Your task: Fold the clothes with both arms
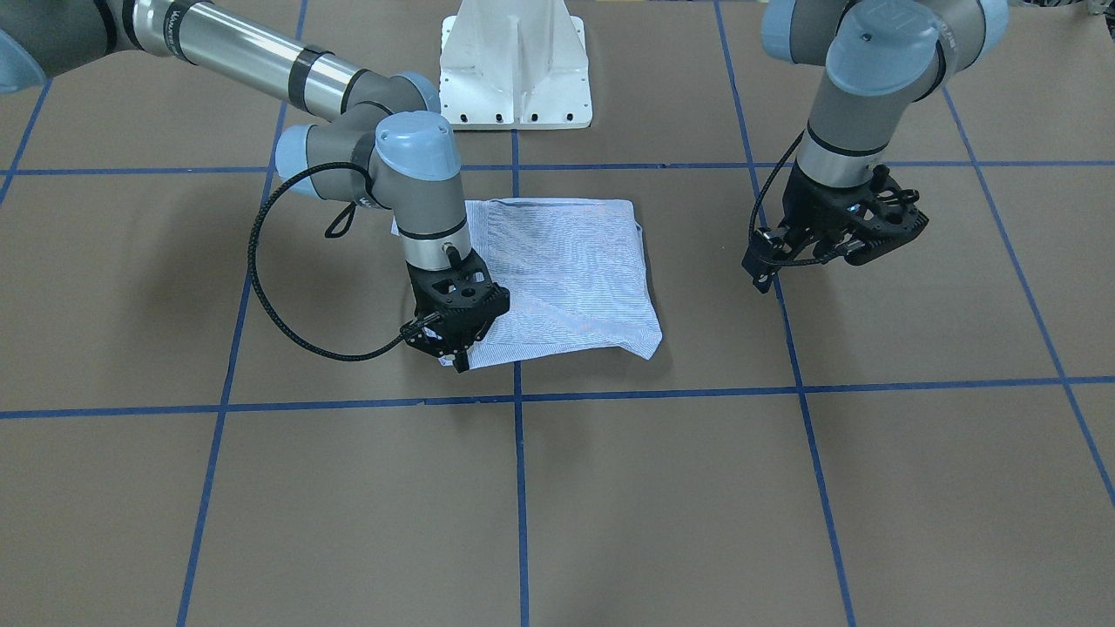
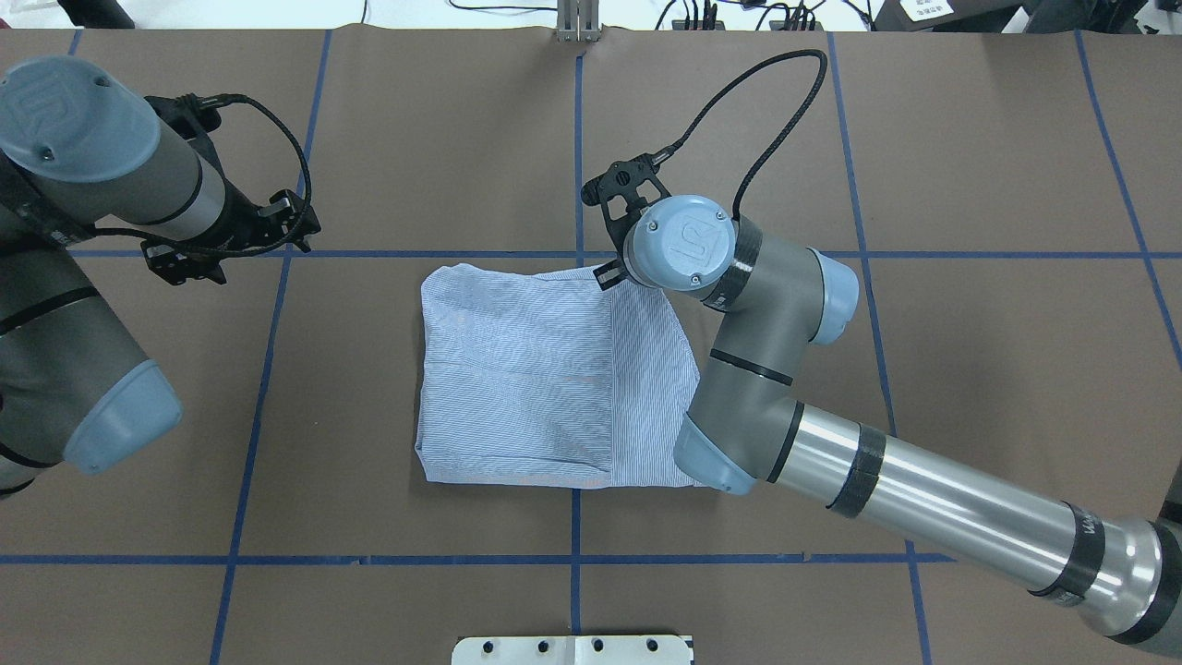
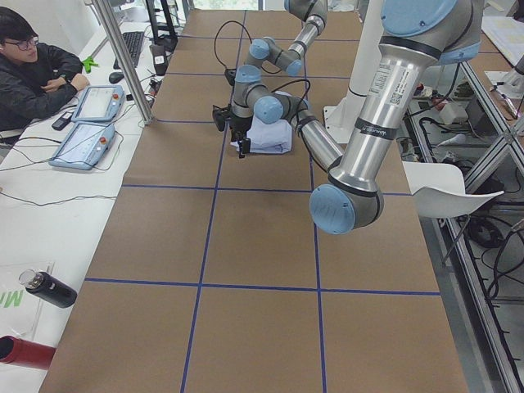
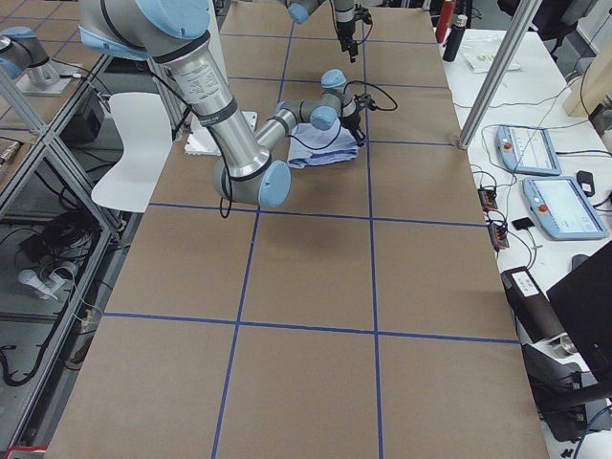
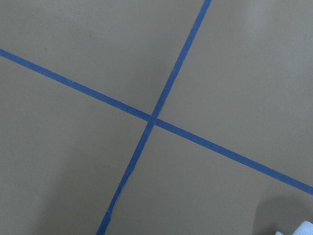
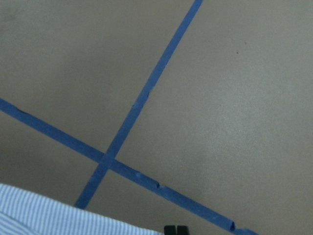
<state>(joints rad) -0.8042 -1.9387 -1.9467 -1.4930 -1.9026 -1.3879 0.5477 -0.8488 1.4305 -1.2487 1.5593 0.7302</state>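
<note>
We see bright, even light from above on the brown table (image 1: 610, 505). Soft, faint shadows lie under the right arm (image 1: 253, 61), whose silver tube shows a white glare streak. Both wrist views look softer and dimmer at their corners.

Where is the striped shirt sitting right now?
In the overhead view the folded shirt lies at the middle of the table, across a blue tape line, the right claw at its far right corner.
</note>
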